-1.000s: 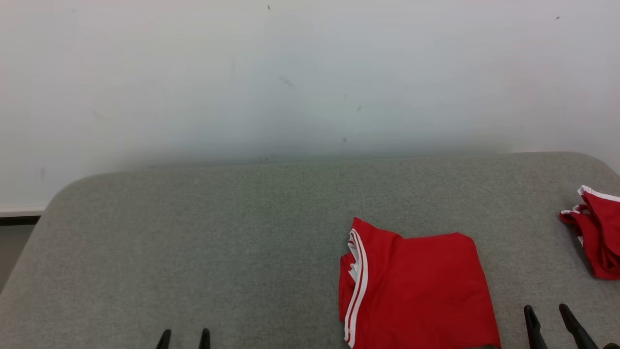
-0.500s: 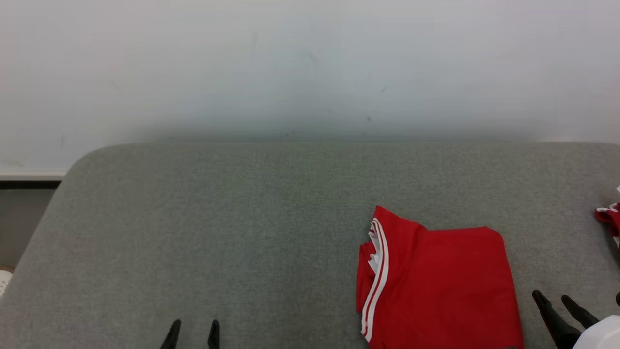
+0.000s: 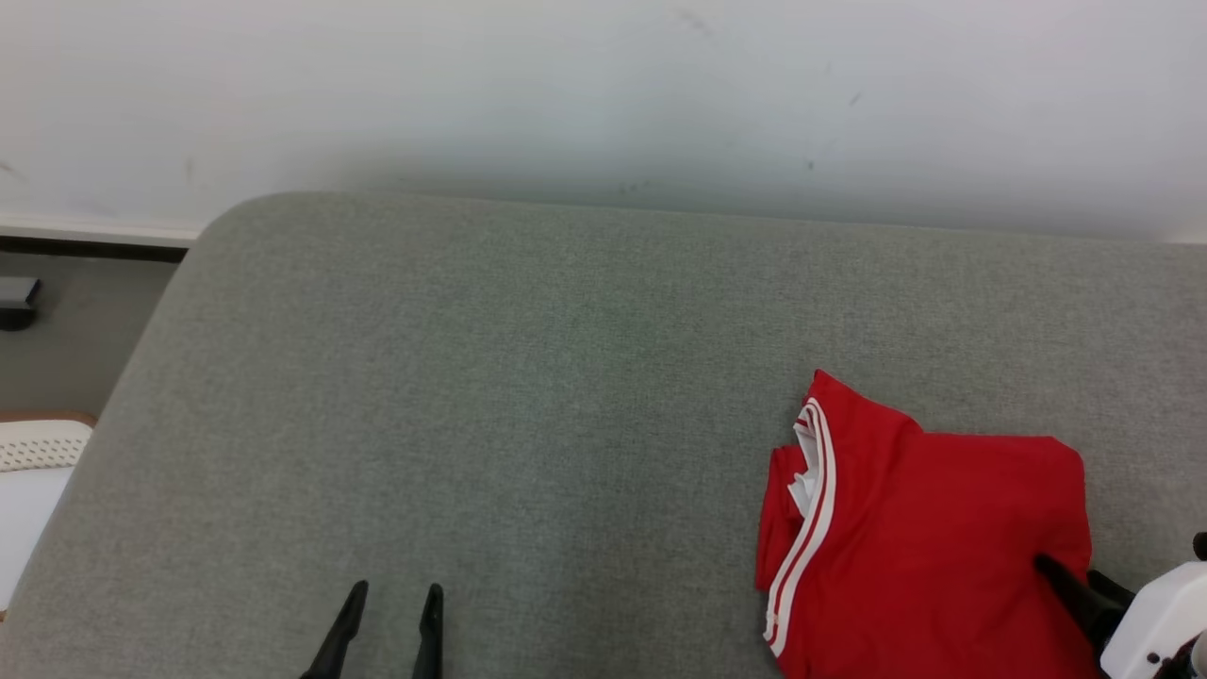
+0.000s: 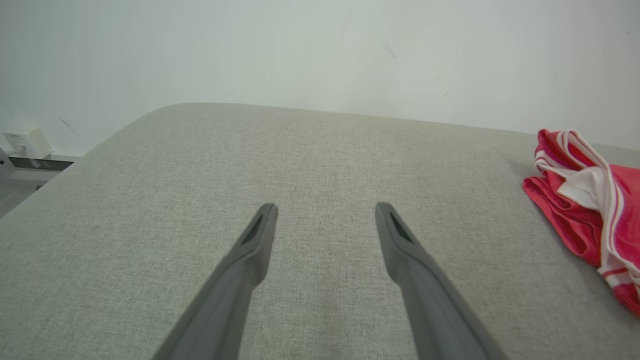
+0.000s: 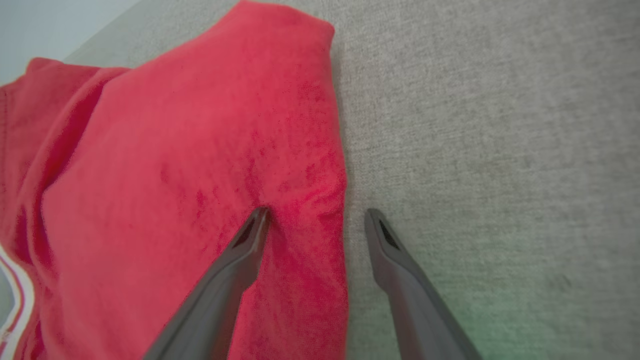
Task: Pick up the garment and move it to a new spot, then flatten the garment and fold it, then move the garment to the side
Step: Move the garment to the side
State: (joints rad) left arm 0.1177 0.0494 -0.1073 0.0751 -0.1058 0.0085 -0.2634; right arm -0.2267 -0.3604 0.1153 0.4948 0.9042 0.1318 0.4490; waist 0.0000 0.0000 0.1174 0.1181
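The garment [image 3: 929, 538] is red with white stripes and lies folded on the grey padded surface [image 3: 519, 377], at the lower right of the head view. My right gripper [image 3: 1075, 573] is open and straddles its right edge. In the right wrist view one finger [image 5: 250, 240] presses into the red cloth of the garment [image 5: 175, 165], while the other rests over bare grey fabric, and my right gripper [image 5: 316, 215] holds nothing. My left gripper [image 3: 391, 604] hovers open over bare surface, well left of the garment. From the left wrist, my left gripper [image 4: 325, 210] sees the garment [image 4: 585, 200] at far right.
A white wall [image 3: 603, 85] rises behind the surface. The surface's rounded left corner [image 3: 217, 217] drops to a floor with a white object [image 3: 33, 471] and a small dark box [image 3: 17, 302]. A white wall box [image 4: 27, 142] is at far left.
The camera has turned left, so the whole picture shifted right and a second red cloth left the view at right. My right gripper has moved onto the garment's right edge.
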